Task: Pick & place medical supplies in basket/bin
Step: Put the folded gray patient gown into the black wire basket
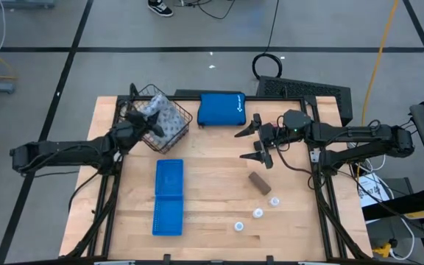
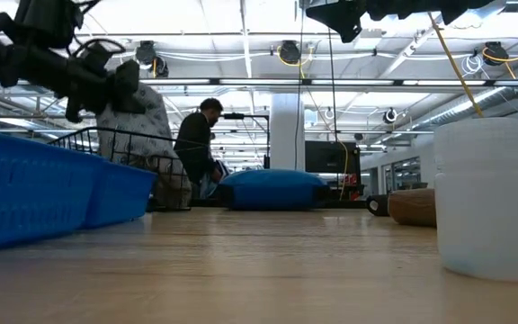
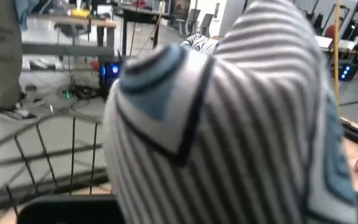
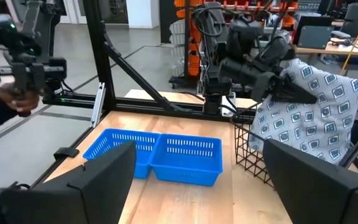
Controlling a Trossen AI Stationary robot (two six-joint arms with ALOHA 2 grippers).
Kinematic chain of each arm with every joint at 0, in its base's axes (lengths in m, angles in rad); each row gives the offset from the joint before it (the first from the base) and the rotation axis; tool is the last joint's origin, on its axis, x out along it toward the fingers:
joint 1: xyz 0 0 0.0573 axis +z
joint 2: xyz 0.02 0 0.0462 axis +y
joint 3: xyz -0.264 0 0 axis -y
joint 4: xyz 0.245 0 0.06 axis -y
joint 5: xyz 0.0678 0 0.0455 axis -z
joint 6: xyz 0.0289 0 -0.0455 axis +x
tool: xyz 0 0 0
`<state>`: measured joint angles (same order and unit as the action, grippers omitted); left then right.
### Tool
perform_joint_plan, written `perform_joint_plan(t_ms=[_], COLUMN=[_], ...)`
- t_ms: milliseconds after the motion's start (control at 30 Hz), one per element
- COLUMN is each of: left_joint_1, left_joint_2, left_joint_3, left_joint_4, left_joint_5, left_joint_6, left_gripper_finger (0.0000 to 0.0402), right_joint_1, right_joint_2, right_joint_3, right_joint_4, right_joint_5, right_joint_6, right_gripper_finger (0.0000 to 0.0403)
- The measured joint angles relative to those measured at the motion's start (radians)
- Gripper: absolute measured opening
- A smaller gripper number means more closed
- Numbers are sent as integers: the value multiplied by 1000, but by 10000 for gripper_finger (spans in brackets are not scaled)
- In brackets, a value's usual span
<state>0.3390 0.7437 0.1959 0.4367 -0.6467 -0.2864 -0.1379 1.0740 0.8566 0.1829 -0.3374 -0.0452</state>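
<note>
High view: fabric pack (image 1: 166, 118) is gripped by left end effector (image 1: 150, 124), partly inside wire basket (image 1: 185, 118) at the counter's far-left corner. Pack should be lowered fully before release. Right end effector (image 1: 260, 142) is held spread, empty, mid-counter.

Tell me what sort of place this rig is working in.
Probably a robotics lab or workshop: the wooden table sits in an aluminium frame, cables trail over the marked floor, and benches loaded with equipment stand under exposed ceiling lights.
</note>
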Motion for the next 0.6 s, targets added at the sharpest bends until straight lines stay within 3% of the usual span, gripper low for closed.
perform_joint_plan(t_ms=[300,600], left_joint_1=[80,135], left_joint_2=[0,2], left_joint_3=[-39,-39], left_joint_4=[-15,-121], left_joint_5=[65,-5], left_joint_6=[-4,-87], left_gripper_finger=[54,245], right_joint_1=[0,0], right_joint_2=[0,0], right_joint_3=[0,0], right_joint_4=[19,30], right_joint_5=[0,0], right_joint_6=[1,0], right_gripper_finger=[338,338])
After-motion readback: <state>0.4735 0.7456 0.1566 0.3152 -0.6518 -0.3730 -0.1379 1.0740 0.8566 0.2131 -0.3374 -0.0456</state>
